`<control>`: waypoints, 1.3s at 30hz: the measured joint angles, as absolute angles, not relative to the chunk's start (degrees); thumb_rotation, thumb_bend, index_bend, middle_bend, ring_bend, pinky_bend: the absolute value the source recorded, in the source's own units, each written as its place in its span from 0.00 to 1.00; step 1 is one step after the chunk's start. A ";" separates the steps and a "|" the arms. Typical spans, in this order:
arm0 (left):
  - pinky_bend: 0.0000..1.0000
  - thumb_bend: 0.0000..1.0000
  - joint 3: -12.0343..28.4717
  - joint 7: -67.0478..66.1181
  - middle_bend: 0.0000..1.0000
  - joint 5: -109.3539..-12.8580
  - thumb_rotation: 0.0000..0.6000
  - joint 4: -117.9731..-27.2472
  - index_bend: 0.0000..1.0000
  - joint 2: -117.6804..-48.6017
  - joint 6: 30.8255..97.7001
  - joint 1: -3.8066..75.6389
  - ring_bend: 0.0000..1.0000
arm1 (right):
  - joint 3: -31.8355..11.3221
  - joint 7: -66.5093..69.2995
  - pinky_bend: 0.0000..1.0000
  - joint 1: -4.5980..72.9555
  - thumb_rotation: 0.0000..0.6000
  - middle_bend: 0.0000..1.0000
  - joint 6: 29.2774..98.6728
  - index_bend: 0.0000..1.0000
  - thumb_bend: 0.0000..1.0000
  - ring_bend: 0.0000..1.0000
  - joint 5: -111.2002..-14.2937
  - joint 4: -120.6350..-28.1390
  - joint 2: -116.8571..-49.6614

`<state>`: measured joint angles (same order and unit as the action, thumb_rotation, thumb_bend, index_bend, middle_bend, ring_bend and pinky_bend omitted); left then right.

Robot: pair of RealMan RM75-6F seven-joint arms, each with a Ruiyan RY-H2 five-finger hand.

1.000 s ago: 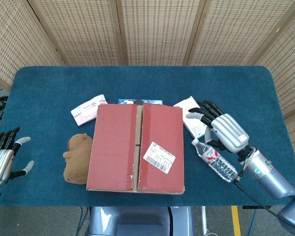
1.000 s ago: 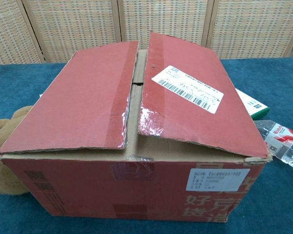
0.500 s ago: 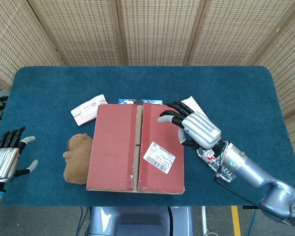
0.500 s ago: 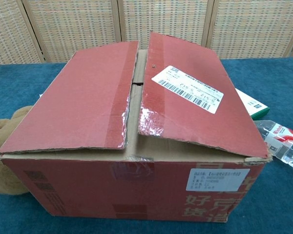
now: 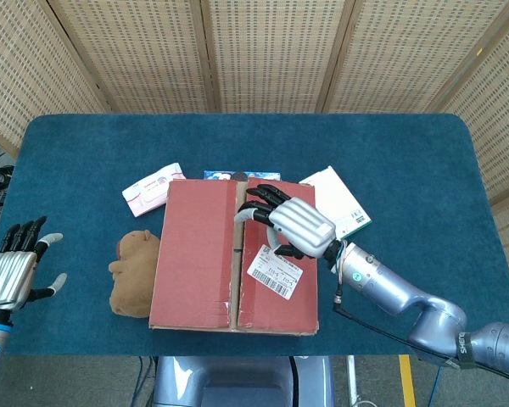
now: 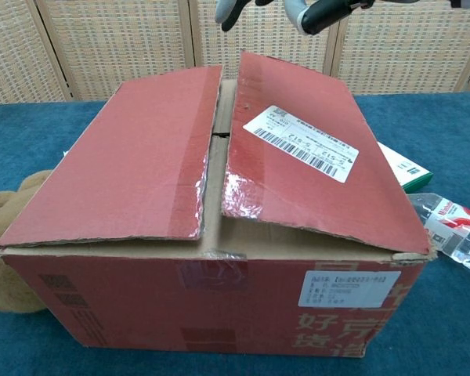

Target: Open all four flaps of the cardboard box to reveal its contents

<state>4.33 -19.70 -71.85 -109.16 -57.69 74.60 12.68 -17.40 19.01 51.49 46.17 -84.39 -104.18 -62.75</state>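
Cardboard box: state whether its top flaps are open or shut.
Mostly shut. Both top flaps of the cardboard box lie folded over, slightly raised along the centre gap; contents hidden.

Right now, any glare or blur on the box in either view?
Chest view: glossy glare on the tape strips by the flap seam, label text too small to read, right hand cropped at the top edge. Head view: even lighting, sharp cardboard box.

The head view is looking steeply down from above the near edge of the table (image 5: 407, 153), taking in the whole surface out to the far edge and the screens behind. The chest view is sitting low and close at that near edge, facing down across the table. Both are sharing the cardboard box (image 5: 233, 254) (image 6: 211, 313), which is filling most of the chest view.
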 measured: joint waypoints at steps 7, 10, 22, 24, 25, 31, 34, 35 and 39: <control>0.00 0.33 3.94 -19.24 0.00 -71.05 0.83 -108.76 0.21 -57.54 74.55 12.45 0.00 | -16.85 17.17 0.00 53.50 1.00 0.24 44.25 0.25 1.00 0.00 -82.20 -102.69 -65.20; 0.00 0.33 3.73 -18.76 0.00 -70.63 0.83 -108.53 0.21 -57.38 74.33 12.32 0.00 | -16.54 16.85 0.00 54.02 1.00 0.24 43.78 0.25 1.00 0.00 -81.67 -102.12 -65.90; 0.00 0.33 3.40 -18.43 0.00 -69.28 0.83 -108.05 0.20 -57.23 74.06 12.16 0.00 | -15.41 15.30 0.00 55.48 1.00 0.26 42.79 0.26 1.00 0.00 -79.99 -99.29 -68.70; 0.00 0.33 3.39 -18.50 0.00 -68.98 0.83 -108.08 0.20 -57.26 73.97 12.21 0.00 | -15.28 15.30 0.00 55.58 1.00 0.26 42.74 0.27 1.00 0.00 -79.90 -98.96 -68.91; 0.00 0.33 3.40 -18.55 0.00 -68.90 0.83 -108.10 0.20 -57.28 73.96 12.24 0.00 | -15.21 15.32 0.00 55.63 1.00 0.26 42.70 0.27 1.00 0.00 -79.83 -98.77 -69.01; 0.00 0.33 3.53 -19.01 0.00 -68.25 0.82 -108.35 0.20 -57.49 73.90 12.48 0.00 | -14.65 15.16 0.00 55.90 1.00 0.28 42.49 0.28 1.00 0.00 -79.72 -97.82 -69.50; 0.00 0.33 3.51 -19.14 0.00 -67.88 0.83 -108.40 0.20 -57.50 73.84 12.53 0.00 | -14.41 15.19 0.00 55.90 1.00 0.29 42.54 0.29 1.00 0.00 -79.80 -97.50 -69.58; 0.00 0.33 3.48 -19.13 0.00 -67.84 0.83 -108.45 0.20 -57.48 73.81 12.54 0.00 | -14.36 15.19 0.00 55.90 1.00 0.30 42.59 0.29 1.00 0.00 -79.84 -97.42 -69.59; 0.00 0.33 3.32 -18.76 0.00 -67.85 0.83 -108.47 0.20 -57.40 73.59 12.54 0.00 | -14.08 15.32 0.00 55.77 1.00 0.36 42.93 0.29 1.00 0.00 -80.07 -97.02 -69.69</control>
<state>3.32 -18.76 -67.85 -108.47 -57.40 73.59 12.54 -14.08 15.32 55.77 42.93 -80.07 -97.02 -69.69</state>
